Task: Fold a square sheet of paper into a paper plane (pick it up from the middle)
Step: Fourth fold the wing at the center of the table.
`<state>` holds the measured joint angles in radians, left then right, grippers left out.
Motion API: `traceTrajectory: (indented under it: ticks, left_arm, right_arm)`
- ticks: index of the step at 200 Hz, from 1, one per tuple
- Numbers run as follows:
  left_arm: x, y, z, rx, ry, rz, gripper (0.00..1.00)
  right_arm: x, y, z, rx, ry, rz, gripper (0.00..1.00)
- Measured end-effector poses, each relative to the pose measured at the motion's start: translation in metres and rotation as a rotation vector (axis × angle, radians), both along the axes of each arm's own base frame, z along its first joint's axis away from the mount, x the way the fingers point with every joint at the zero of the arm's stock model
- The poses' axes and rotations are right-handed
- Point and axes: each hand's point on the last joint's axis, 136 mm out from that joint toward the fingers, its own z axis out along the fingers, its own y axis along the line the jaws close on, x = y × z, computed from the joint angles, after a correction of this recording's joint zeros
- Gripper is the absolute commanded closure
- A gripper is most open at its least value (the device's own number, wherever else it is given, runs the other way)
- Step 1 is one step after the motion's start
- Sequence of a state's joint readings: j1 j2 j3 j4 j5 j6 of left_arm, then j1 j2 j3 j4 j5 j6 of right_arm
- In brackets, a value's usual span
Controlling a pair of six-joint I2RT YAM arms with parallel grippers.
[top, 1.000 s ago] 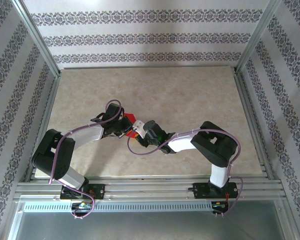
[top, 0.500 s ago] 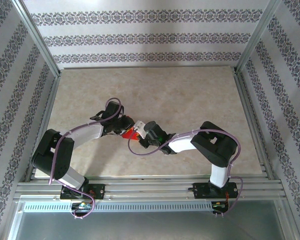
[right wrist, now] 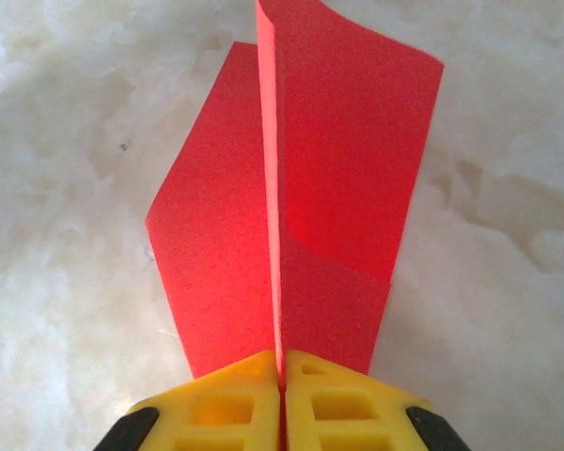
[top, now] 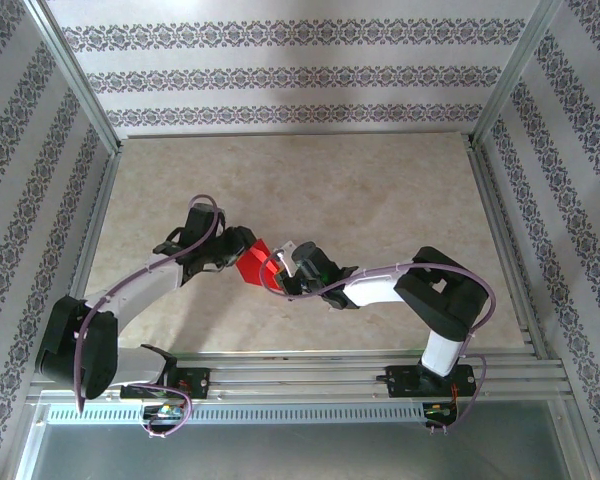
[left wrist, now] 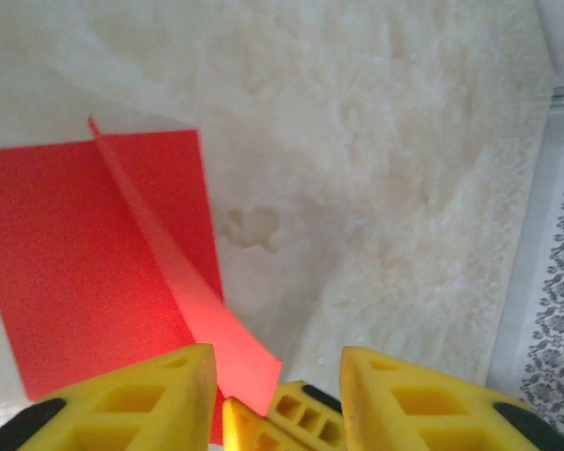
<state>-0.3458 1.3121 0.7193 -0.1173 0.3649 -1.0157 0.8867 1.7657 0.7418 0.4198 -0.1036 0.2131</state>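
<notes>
The square sheet of paper point(top: 250, 265) is bright red and sits mid-table between my two grippers. It is folded along a middle crease that stands up as a ridge point(right wrist: 338, 141). My right gripper point(right wrist: 282, 368) is shut on the near end of that ridge, its yellow fingers pressed together with the paper between them. In the left wrist view the paper point(left wrist: 85, 235) lies flat at the left with the ridge rising toward the camera. My left gripper point(left wrist: 277, 376) stands open beside the paper's raised end. The right gripper's yellow fingertips point(left wrist: 296, 413) show between the left gripper's fingers.
The beige marbled tabletop point(top: 380, 190) is bounded by aluminium rails point(top: 495, 230) and patterned walls on three sides. The two arms meet at the table's centre, with cables looping over them.
My left gripper has opened and let go of the paper, and the left arm has swung to the left. My right gripper has shut on the paper's crease.
</notes>
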Motion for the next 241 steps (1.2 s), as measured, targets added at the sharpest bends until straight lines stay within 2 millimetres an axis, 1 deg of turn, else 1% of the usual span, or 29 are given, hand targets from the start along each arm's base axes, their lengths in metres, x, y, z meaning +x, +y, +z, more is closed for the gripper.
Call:
traceTrajectory:
  ticks: [22, 42, 64, 88, 107, 145, 188, 218, 241]
  left_arm:
    - [-0.015, 0.004, -0.024, 0.008, 0.056, 0.002, 0.64]
    - [-0.023, 0.005, -0.035, 0.007, 0.074, 0.003, 0.65]
    - [-0.028, 0.003, -0.039, -0.003, 0.072, -0.001, 0.65]
    - [-0.032, -0.004, -0.042, -0.022, 0.065, -0.021, 0.64]
    - [-0.034, -0.012, -0.046, -0.031, 0.067, -0.041, 0.64]
    - [-0.033, -0.019, -0.056, -0.041, 0.082, -0.064, 0.66]
    - [-0.033, -0.022, -0.068, -0.037, 0.109, -0.074, 0.66]
    - [-0.033, -0.024, -0.071, -0.039, 0.113, -0.078, 0.67]
    - [-0.033, -0.023, -0.074, -0.036, 0.12, -0.078, 0.69]
  right_arm:
    - [-0.003, 0.0, -0.001, 0.039, 0.08, -0.019, 0.91]
    - [-0.005, -0.001, -0.002, 0.074, 0.145, -0.034, 0.9]
    - [-0.007, -0.001, -0.006, 0.098, 0.213, -0.04, 0.9]
    - [-0.008, -0.001, -0.01, 0.125, 0.283, -0.043, 0.89]
    - [-0.008, 0.0, -0.011, 0.146, 0.323, -0.042, 0.88]
    - [-0.007, 0.004, -0.008, 0.183, 0.377, -0.033, 0.88]
    - [-0.008, 0.011, -0.009, 0.199, 0.428, -0.014, 0.88]
    - [-0.009, 0.013, -0.012, 0.204, 0.472, -0.012, 0.88]
    - [-0.007, 0.014, -0.011, 0.217, 0.494, -0.008, 0.88]
